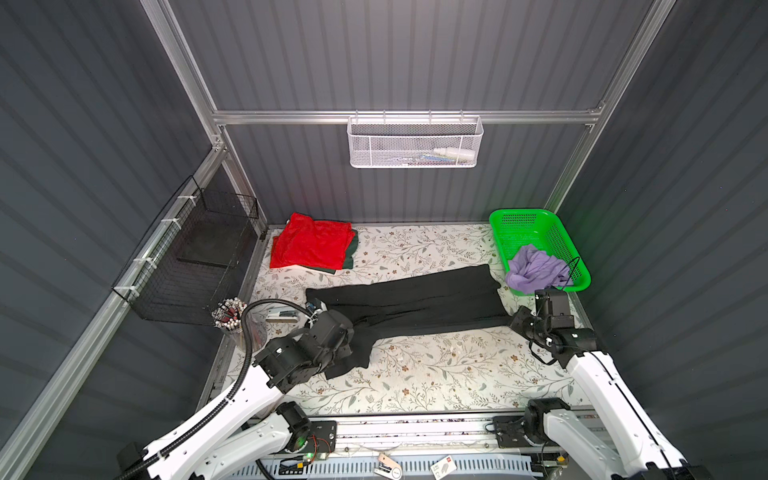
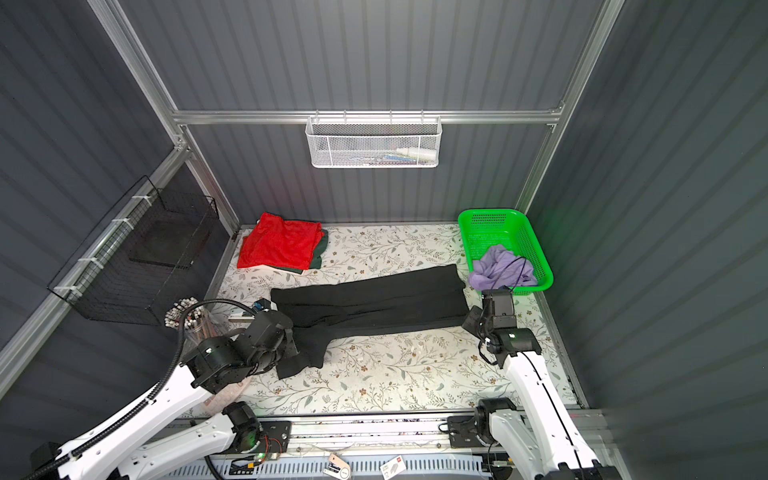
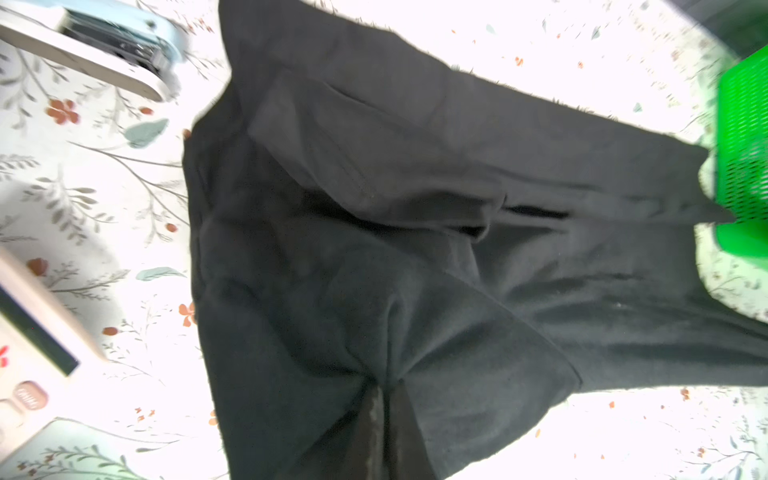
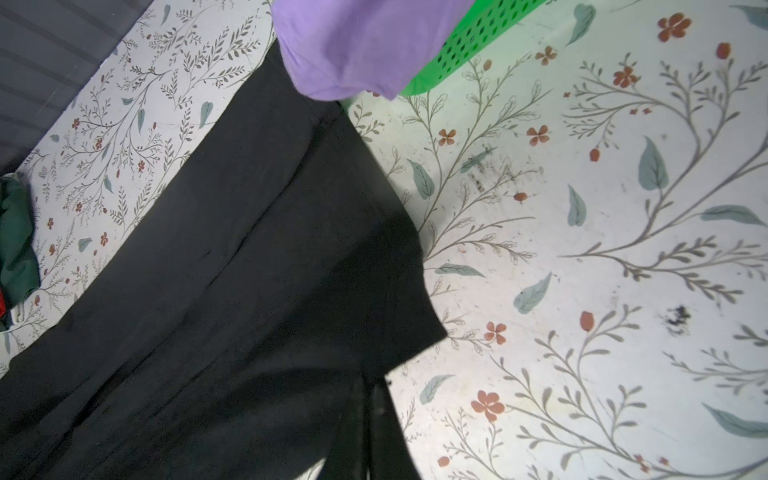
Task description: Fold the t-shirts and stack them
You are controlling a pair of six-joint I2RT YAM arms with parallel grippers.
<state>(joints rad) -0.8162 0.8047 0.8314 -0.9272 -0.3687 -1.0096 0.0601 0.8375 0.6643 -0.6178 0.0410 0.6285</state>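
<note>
In left hand (image 3: 384, 388), black t-shirt (image 1: 415, 303)

The left white-and-black jointed arm (image 1: 232, 399) reaches forward from the near rail, its wrist bent inward and low over the table. Its left gripper (image 3: 384, 388) is clamped on one end of the large black soft cloth t-shirt (image 1: 415, 299). The right white-and-black arm (image 1: 598, 386) stretches forward, wrist turned inward, and its right gripper (image 4: 376, 388) pinches the opposite end.
</note>
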